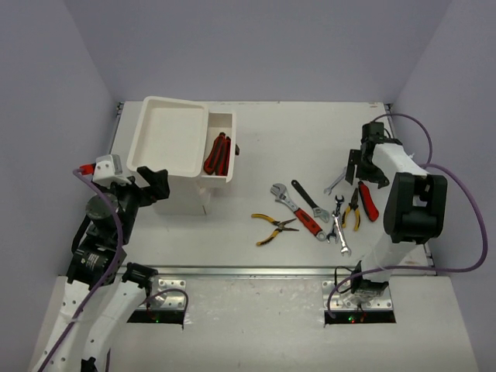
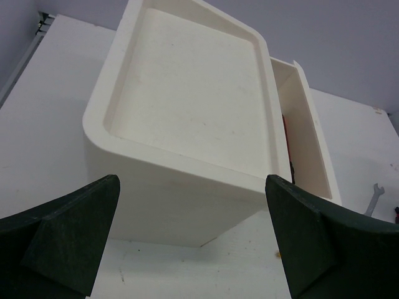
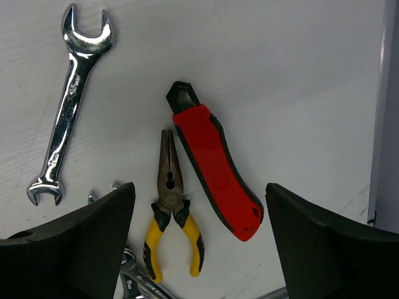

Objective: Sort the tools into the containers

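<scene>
Bright, even overhead light — soft shadows, sharp focus, small glints on the silver spanner (image 3: 67,109)

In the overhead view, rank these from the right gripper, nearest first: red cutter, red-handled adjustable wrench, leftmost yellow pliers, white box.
From the right gripper:
1. Red cutter, just beside it.
2. Adjustable wrench, mid-pile.
3. Leftmost yellow pliers, pile's left end.
4. White box, far left.
</scene>
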`<action>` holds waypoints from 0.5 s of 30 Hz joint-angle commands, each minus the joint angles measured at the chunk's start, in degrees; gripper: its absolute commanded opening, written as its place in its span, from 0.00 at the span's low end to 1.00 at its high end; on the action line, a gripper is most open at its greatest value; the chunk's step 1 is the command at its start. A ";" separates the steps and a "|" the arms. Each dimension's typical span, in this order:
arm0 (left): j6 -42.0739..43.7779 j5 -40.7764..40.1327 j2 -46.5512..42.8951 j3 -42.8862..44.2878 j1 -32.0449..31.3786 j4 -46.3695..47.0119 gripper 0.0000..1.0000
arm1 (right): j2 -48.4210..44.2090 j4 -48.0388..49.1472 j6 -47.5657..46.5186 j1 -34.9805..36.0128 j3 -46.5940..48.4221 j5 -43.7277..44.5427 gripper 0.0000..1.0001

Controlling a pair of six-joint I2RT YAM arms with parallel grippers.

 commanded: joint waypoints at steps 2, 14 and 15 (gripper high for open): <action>-0.17 0.05 -0.60 0.04 -1.70 1.41 1.00 | -1.79 4.50 -2.34 -3.95 -0.94 -5.16 0.81; -2.11 -8.75 -0.36 0.48 -10.49 -1.41 1.00 | 1.11 10.91 -9.89 -6.75 -9.35 -9.29 0.65; -2.21 -9.05 -0.60 0.53 -10.84 -1.51 1.00 | 2.05 11.01 -9.99 -6.70 -9.40 -9.65 0.65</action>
